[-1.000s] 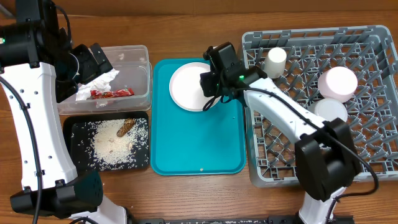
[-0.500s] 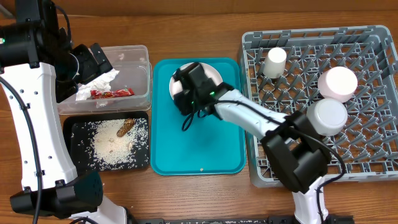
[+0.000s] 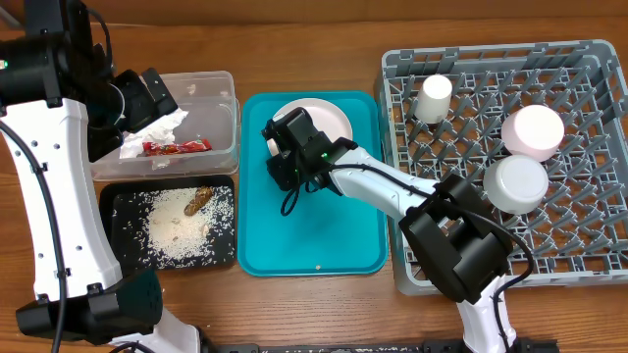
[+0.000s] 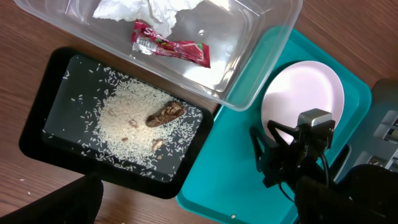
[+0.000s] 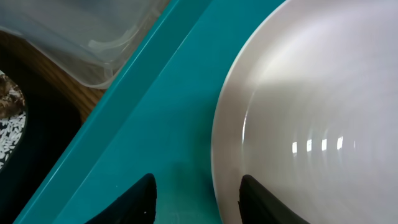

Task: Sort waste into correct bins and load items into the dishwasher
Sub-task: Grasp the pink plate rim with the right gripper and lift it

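Note:
My right gripper [image 3: 282, 155] hangs low over the teal tray at the left rim of the white round plate [image 3: 334, 118]. In the right wrist view its jaws [image 5: 199, 200] stand open astride the plate [image 5: 311, 106] rim, one finger on the tray side, one over the plate. My left gripper [image 3: 147, 98] is wide open above the clear tub [image 3: 221, 83], which holds the crumpled napkin [image 4: 149, 7] and red wrapper [image 4: 171, 46]. Brown scraps [image 4: 165, 114] and rice lie in the black tray [image 4: 43, 118]. The grey dish rack [image 3: 589, 245] holds the cup [image 3: 435, 98] and two bowls [image 3: 533, 132], [image 3: 515, 183].
The teal serving tray [image 3: 314, 235] lies between the bins and the rack, with one crumb near its front edge. The clear tub's corner [image 5: 93, 50] sits close to the tray's left rim. Wooden table shows around everything.
My right gripper has swung left and nearer across the plate, from its right part to its left rim, and come lower. The left arm has not moved.

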Motion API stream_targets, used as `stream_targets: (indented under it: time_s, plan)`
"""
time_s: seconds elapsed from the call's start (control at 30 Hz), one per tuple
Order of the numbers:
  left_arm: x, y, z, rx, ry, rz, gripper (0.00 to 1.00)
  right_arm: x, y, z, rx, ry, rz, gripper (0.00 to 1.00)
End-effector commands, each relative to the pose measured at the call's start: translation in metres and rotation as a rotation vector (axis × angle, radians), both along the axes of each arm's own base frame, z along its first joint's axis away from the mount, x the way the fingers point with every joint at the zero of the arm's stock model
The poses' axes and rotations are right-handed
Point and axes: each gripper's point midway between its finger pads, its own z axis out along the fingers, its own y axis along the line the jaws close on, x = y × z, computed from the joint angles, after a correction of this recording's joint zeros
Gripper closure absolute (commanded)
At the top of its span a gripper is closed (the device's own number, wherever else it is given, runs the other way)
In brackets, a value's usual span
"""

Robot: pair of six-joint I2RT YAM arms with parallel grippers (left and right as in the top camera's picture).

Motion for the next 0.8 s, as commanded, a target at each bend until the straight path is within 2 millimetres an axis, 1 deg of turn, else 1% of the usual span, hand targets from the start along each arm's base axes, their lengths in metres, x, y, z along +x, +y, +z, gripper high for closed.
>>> stream_targets:
  time_s: [0.0,0.1,0.23,0.4,0.53,0.77]
  plan:
    - [-0.006,0.002,0.014,0.012,-0.041,0.012,0.0,0.006,-0.001,-0.004,-0.008,-0.007,-0.004,0.58]
    - [-0.006,0.002,0.014,0.012,-0.041,0.012,0.0,0.007,-0.002,-0.004,-0.015,-0.011,-0.009,0.64]
    - [-0.006,0.002,0.014,0.012,-0.041,0.012,0.0,0.014,-0.014,-0.008,-0.074,-0.042,-0.051,0.64]
    - [-0.006,0.002,0.014,0.012,-0.041,0.012,0.0,0.018,-0.019,-0.008,-0.094,-0.056,-0.069,0.64]
    - [-0.006,0.002,0.014,0.012,-0.041,0.012,0.0,0.017,-0.019,-0.009,-0.097,-0.052,-0.069,0.72]
    - [-0.006,0.002,0.014,0.012,-0.041,0.012,0.0,0.013,-0.023,-0.023,-0.132,-0.034,-0.045,0.72]
